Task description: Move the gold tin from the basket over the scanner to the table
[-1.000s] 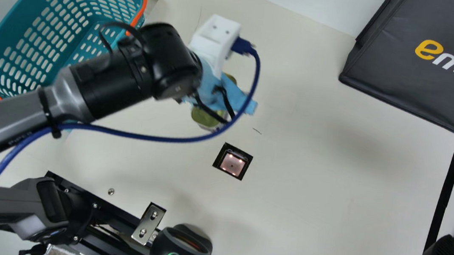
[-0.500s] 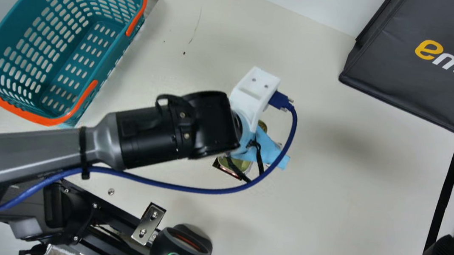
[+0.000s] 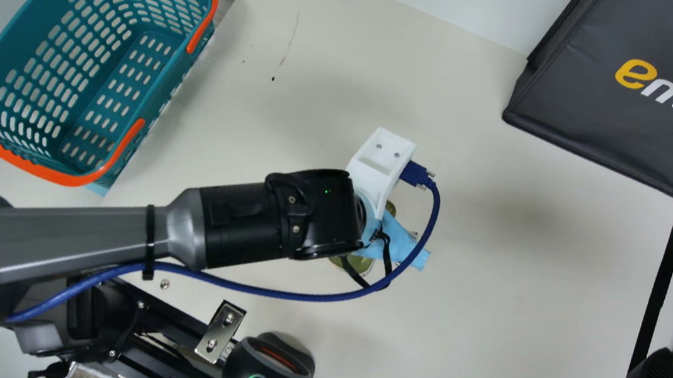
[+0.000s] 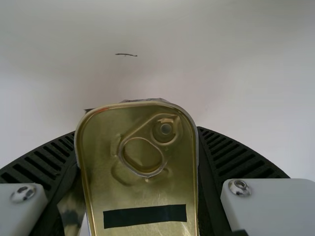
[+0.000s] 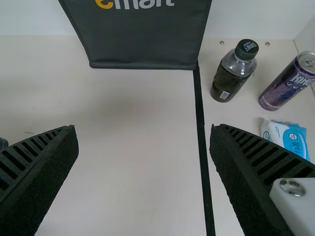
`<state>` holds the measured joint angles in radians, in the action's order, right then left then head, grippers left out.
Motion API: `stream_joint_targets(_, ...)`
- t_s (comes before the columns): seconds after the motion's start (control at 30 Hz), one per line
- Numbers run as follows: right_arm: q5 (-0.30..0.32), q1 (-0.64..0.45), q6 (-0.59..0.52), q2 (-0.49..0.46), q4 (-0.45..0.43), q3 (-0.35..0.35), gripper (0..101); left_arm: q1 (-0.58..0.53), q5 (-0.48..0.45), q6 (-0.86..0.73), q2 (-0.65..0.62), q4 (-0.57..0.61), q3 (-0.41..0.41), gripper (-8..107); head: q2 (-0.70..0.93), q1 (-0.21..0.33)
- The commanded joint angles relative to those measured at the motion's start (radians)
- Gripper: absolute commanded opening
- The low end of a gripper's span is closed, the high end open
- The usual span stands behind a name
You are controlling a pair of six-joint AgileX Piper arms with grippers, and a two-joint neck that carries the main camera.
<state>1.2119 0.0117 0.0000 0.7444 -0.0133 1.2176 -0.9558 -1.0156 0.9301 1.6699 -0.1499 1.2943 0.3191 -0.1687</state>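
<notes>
So the tin [image 4: 142, 189] is out of the basket [image 3: 4, 49], pinched in the left tool [image 4: 137, 132] just below mid-frame in the main view, probably mid-scan. Right tool [image 5: 143, 129] is wide open. Putting it down on the bench [image 3: 488, 308] is what's left.

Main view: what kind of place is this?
Likely a mock checkout counter in a robotics lab: a teal shopping basket, a dark shopping bag and a robot arm holding a gold tin over the table.

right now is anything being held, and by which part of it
Yes: the left gripper has the gold tin by two opposite side walls, flanking its pull-ring lid. The right gripper holds nothing.
</notes>
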Motion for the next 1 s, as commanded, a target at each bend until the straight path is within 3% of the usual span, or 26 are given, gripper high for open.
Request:
stream_joint_targets(0.0, 0.0, 0.0, 0.0, 0.0, 0.0, 0.0, 95, -0.003, 0.004, 0.021, 0.012, 0.005, 0.008, -8, 0.002, 0.03)
stream_joint_targets(0.2, 0.0, 0.0, 0.0, 0.0, 0.0, 0.0, 95, -0.016, -0.01, 0.094, 0.078, 0.03, 0.076, -8, 0.002, 0.03)
stream_joint_targets(0.67, 0.0, 0.0, 0.0, 0.0, 0.0, 0.0, 95, -0.026, -0.076, 0.288, 0.296, 0.064, 0.333, -8, 0.002, 0.03)
stream_joint_targets(0.97, 0.0, 0.0, 0.0, 0.0, 0.0, 0.0, 95, -0.039, -0.074, 0.382, 0.416, 0.038, 0.431, -8, 0.002, 0.03)
